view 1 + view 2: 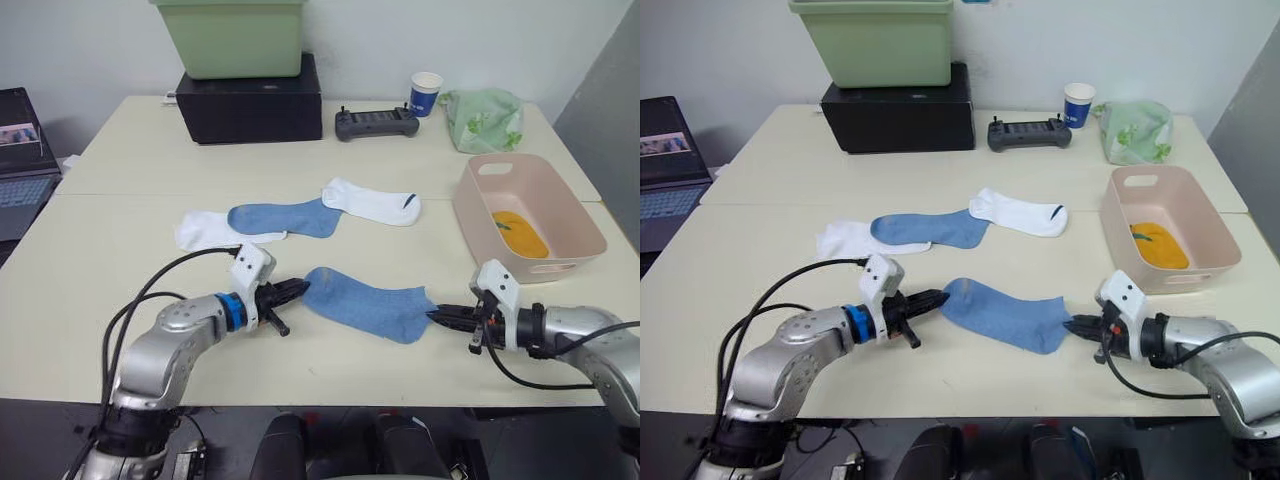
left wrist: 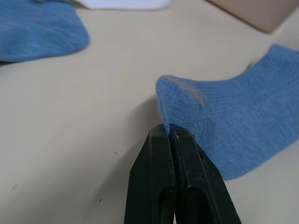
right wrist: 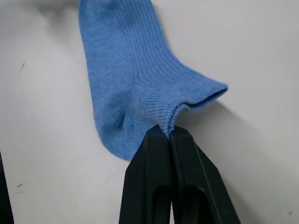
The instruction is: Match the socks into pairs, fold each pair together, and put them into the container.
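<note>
A light blue sock (image 1: 366, 300) lies stretched across the table's near middle. My left gripper (image 1: 301, 288) is shut on its toe end (image 2: 175, 105), and my right gripper (image 1: 434, 318) is shut on its cuff (image 3: 187, 103). A second light blue sock (image 1: 285, 217) lies further back, overlapping a white sock (image 1: 212, 229) on its left. Another white sock (image 1: 372, 202) with a dark mark lies to its right. The pale pink container (image 1: 528, 215) stands at the right, and mustard-orange sock fabric (image 1: 518, 234) lies inside it.
At the back stand a black box (image 1: 250, 100) with a light green bin (image 1: 233, 35) on top, a black controller (image 1: 376, 123), a blue paper cup (image 1: 425, 94) and a pale green leaf-print cloth (image 1: 484, 120). A laptop (image 1: 20, 165) sits off the table's left.
</note>
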Motion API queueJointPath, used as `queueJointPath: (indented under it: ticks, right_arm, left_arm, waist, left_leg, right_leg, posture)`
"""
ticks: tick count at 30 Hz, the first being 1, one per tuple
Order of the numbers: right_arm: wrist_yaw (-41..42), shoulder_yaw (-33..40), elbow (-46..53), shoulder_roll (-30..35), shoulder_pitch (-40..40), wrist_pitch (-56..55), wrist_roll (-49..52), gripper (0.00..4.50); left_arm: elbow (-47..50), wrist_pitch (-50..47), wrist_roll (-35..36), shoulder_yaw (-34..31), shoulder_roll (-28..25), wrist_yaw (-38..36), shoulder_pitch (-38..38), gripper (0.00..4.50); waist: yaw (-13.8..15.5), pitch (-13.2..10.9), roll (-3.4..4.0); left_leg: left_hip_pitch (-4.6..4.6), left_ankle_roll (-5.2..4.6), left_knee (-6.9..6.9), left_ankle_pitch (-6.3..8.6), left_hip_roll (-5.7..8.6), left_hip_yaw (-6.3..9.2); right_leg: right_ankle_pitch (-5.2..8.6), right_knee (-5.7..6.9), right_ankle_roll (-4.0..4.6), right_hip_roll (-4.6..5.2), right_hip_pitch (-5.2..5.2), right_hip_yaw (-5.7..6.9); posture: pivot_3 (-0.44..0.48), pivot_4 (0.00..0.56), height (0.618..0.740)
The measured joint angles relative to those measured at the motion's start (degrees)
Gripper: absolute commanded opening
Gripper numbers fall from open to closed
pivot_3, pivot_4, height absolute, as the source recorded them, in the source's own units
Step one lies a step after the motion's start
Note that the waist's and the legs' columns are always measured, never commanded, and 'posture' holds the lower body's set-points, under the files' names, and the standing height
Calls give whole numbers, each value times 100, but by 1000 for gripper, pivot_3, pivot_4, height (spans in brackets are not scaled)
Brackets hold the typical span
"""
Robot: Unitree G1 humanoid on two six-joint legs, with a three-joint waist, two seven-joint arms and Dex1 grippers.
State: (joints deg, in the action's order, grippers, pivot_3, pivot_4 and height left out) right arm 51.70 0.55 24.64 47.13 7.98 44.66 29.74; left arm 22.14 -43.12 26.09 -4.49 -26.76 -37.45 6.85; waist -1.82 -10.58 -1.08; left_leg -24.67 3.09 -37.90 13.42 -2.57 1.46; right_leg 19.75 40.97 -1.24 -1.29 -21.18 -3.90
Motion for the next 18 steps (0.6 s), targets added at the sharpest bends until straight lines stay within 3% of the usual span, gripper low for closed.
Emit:
queueJointPath:
  ticks: [6, 18]
  right_arm:
    - [744, -535, -448, 201, 440, 144, 87, 21]
    - [1466, -1251, -1618, 342, 894, -289, -431, 21]
  left_arm:
    - [914, -390, 334, -332, 216, 638, -1162, 0]
    - [1683, -447, 536, -144, 581, 1303, -2174, 0]
  waist:
    - [25, -1, -1]
    - [12, -1, -2]
  left_leg:
    - [1, -1, 0, 0, 3, -2]
    - [5, -1, 1, 1, 4, -4]
  right_leg:
    - [0, -2, 0, 4, 1, -1]
    - [0, -4, 0, 2, 2, -4]
  posture:
    - [0, 150, 740]
    - [0, 150, 740]
